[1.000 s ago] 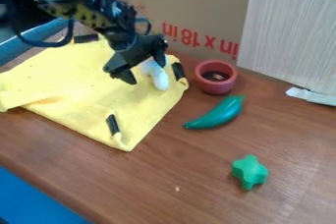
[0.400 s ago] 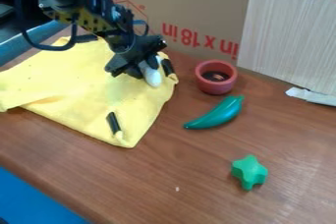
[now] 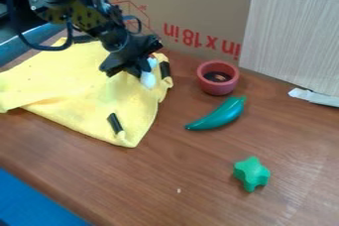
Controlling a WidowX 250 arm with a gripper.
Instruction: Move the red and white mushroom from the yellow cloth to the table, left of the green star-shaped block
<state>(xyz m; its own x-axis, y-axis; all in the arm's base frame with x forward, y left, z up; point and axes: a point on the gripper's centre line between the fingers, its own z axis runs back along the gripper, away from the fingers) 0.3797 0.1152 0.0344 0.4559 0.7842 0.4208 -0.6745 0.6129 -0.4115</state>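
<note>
The black gripper (image 3: 127, 65) is low over the right part of the yellow cloth (image 3: 76, 88), on the cloth's far side. Right against it lies a white object (image 3: 148, 79), partly hidden behind the gripper. Whether the gripper grasps the object or the cloth cannot be made out. Beside the white object, a dark strip (image 3: 165, 69) marks the cloth's right edge, and another dark strip (image 3: 114, 122) is near its front corner. The cloth is rumpled around the gripper.
Right of the cloth stands a small red pot (image 3: 218, 78) with something brown inside. A green pepper-like object (image 3: 220, 115) lies in front of it, and a green star-shaped piece (image 3: 252, 173) is nearer the front. A cardboard box (image 3: 198, 2) stands behind.
The gripper has shifted slightly left. The cloth's right edge has moved left with it and bunched up, and the white object has also shifted left.
</note>
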